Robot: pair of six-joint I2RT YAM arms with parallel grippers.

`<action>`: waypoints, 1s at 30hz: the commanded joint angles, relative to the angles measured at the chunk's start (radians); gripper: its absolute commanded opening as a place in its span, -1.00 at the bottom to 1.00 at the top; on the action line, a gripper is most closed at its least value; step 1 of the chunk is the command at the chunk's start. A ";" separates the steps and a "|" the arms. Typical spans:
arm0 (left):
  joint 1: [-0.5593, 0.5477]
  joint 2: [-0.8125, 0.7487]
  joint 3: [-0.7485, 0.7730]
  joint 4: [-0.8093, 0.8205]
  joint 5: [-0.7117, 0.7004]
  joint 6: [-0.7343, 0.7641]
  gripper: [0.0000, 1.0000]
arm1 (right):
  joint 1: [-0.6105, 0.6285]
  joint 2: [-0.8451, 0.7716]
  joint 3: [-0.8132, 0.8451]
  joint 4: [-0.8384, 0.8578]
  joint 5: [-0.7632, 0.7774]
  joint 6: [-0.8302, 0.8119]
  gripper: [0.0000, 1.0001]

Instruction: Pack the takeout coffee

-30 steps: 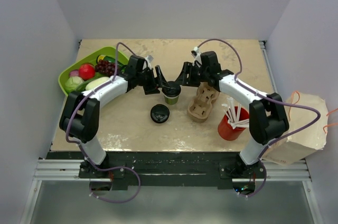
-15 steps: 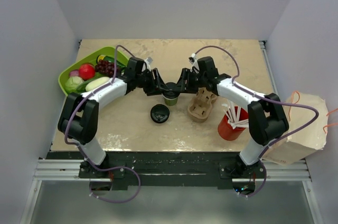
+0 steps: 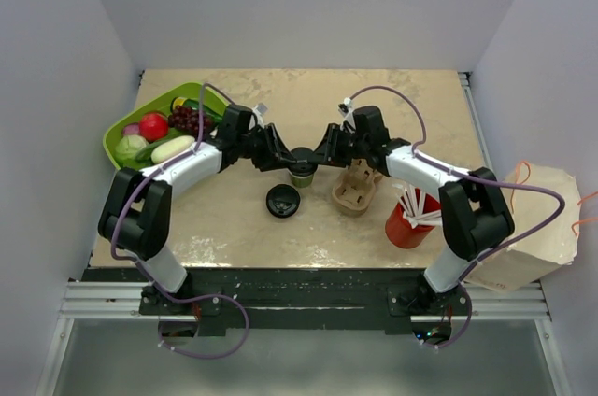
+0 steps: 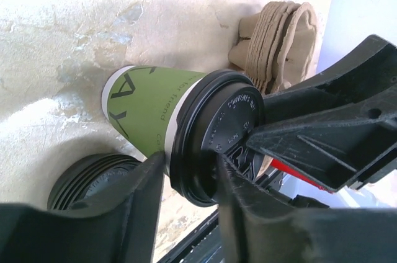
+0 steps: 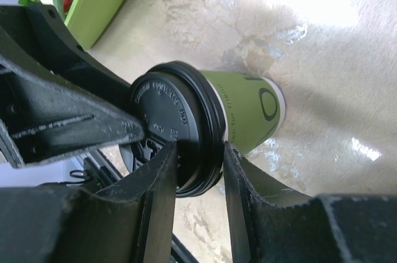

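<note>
1. The takeout coffee (image 4: 149, 105), one small green paper cup, stands upright on the worktop (image 3: 308, 97), directly between the two pincers and under their tips.
2. Its one black lid (image 4: 217, 133) sits on the cup's mouth. From the wrist views it looks seated all round, though the far edge is hidden.
3. The left pincer (image 4: 189, 173) has its two fingers partly open at the lid's rim on one side. The right pincer (image 5: 197, 154) pinches the rim from the opposite side. This pairing probably serves to press the lid home or steady the cup for lifting.
4. One loose black lid (image 3: 282, 200) lies flat just below the left pincer, toward the arm bases. It looks ridged, and whether it is one lid or several stacked cannot be told.
5. A stack of pulp cup carriers (image 3: 358, 186) lies just beside the right pincer, close enough to be the cup's likely next stop.
6. One red cup (image 3: 408, 219) holding several white straws stands well apart from the right pincer, toward the right arm's base.
7. One green tray (image 3: 106, 142) of fruit and vegetables sits well behind the left pincer.
8. One paper bag (image 3: 528, 228) waits beyond the worktop's right edge, presumably for the final packing.
</note>
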 commanded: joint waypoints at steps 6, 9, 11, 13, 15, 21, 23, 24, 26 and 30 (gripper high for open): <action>-0.008 -0.071 -0.019 -0.054 0.007 0.072 0.53 | 0.018 0.077 0.126 -0.184 0.009 -0.207 -0.38; 0.000 -0.085 -0.008 -0.059 0.021 0.082 0.62 | 0.020 0.111 0.189 -0.252 -0.010 -0.267 -0.52; 0.007 -0.090 -0.008 -0.054 0.032 0.078 0.66 | 0.018 0.122 0.217 -0.258 -0.031 -0.280 -0.50; 0.023 -0.094 -0.005 -0.054 0.033 0.082 0.71 | 0.018 0.133 0.235 -0.264 -0.063 -0.285 -0.42; 0.038 -0.096 0.000 -0.056 0.033 0.087 0.74 | 0.018 0.136 0.257 -0.278 -0.064 -0.299 -0.35; 0.073 -0.084 0.017 -0.074 0.024 0.119 0.79 | 0.020 0.179 0.384 -0.393 -0.041 -0.409 -0.20; 0.081 -0.087 0.011 -0.057 0.038 0.115 0.85 | 0.018 0.188 0.406 -0.396 -0.046 -0.415 -0.08; 0.085 -0.088 0.011 -0.046 0.039 0.112 0.86 | 0.020 0.189 0.410 -0.396 -0.046 -0.417 -0.05; 0.089 -0.084 0.017 -0.031 0.044 0.107 0.87 | 0.018 0.188 0.423 -0.398 -0.029 -0.408 0.00; 0.095 -0.059 0.041 -0.025 0.044 0.104 0.87 | 0.018 0.169 0.410 -0.357 0.015 -0.348 0.11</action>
